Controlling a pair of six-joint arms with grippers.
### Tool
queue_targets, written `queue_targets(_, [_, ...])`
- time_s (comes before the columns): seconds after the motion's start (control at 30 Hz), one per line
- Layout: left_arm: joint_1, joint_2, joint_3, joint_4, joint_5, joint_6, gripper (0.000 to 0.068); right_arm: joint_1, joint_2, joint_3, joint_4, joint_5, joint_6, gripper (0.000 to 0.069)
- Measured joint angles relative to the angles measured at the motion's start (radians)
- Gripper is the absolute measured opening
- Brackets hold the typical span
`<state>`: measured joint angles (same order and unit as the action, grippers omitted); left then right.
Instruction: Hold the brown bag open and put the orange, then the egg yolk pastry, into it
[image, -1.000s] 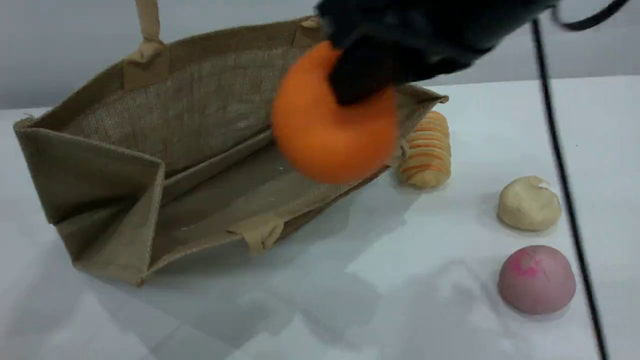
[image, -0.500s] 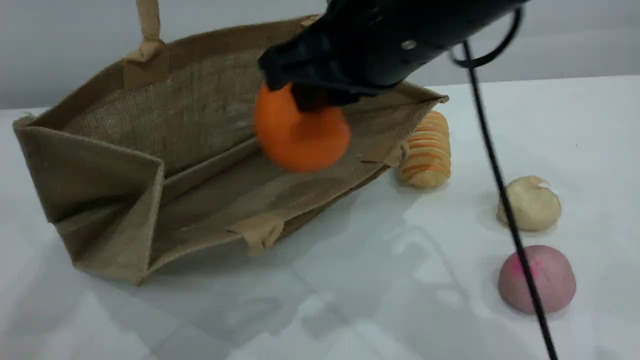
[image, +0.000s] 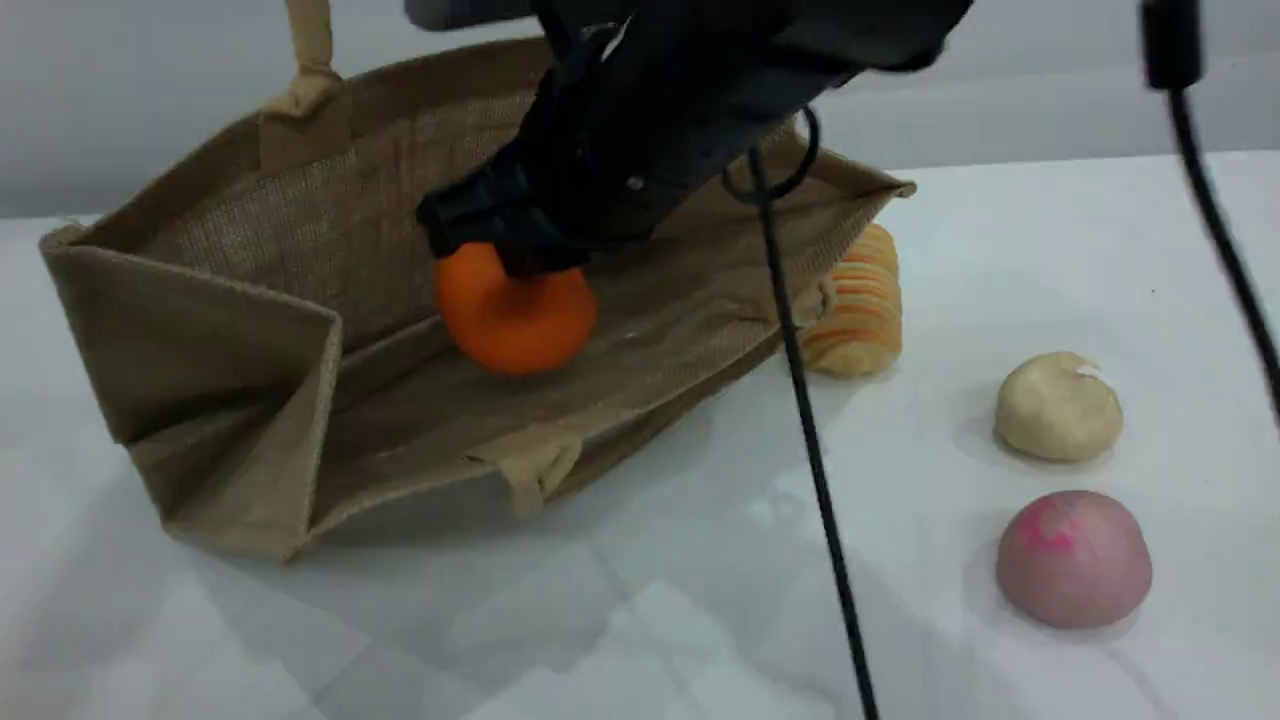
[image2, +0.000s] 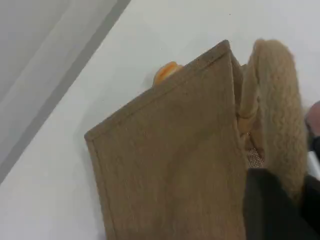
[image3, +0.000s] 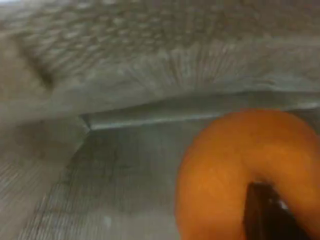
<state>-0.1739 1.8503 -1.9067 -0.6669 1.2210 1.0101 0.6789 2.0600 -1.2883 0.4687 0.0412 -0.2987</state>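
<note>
orange (image: 515, 315): bright, smooth, round, held in the brown bag's mouth
right end effector (image: 505, 250): clenched on the orange's top
left end effector (image2: 292, 200): pinching the bag's padded handle (image2: 275, 100)
egg yolk pastry (image: 1058, 405): pale lumpy ball, out on the bench (image: 640, 600)

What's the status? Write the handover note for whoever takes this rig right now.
Left gripper: shut on the handle of the brown bag, holding its upper side raised so the mouth is open.
Right gripper: shut on the orange, inside the bag's mouth, low over its lower side; whether it touches cannot be told.
Egg yolk pastry: on the table, right of the bag, untouched.
Done: bag open, orange brought in.
Left: release the orange, then fetch and bag the pastry.
</note>
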Motion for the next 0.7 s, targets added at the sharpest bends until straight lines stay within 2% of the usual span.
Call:
queue_targets(0.07, [0.000,0.000,0.000,0.000,0.000,0.000,0.0099,0.000,0.018,-0.021,0.008,-0.001,0.010,0.0078])
queue_targets(0.13, [0.000,0.000,0.000,0.001,0.000,0.000,0.0099,0.000,0.019,-0.027,0.010,-0.004,0.010,0.0137])
queue_targets(0.23, [0.000,0.000,0.000,0.002,0.000,0.000,0.0099,-0.001,0.019,-0.027,0.030,-0.023,0.010,0.0294])
queue_targets(0.33, [0.000,0.000,0.000,0.008,0.000,0.000,0.0099,-0.001,0.019,-0.027,0.046,-0.013,0.008,0.0488])
queue_targets(0.43, [0.000,0.000,0.000,0.010,0.001,0.001,0.0099,-0.001,0.015,-0.027,0.045,0.016,0.000,0.0618])
queue_targets(0.53, [0.000,0.000,0.000,0.010,0.001,0.001,0.0099,-0.002,-0.002,-0.027,0.021,0.062,0.000,0.0652])
queue_targets(0.7, [0.000,0.000,0.000,0.010,0.001,0.001,0.0099,-0.003,-0.059,-0.027,-0.056,0.165,0.000,0.0619])
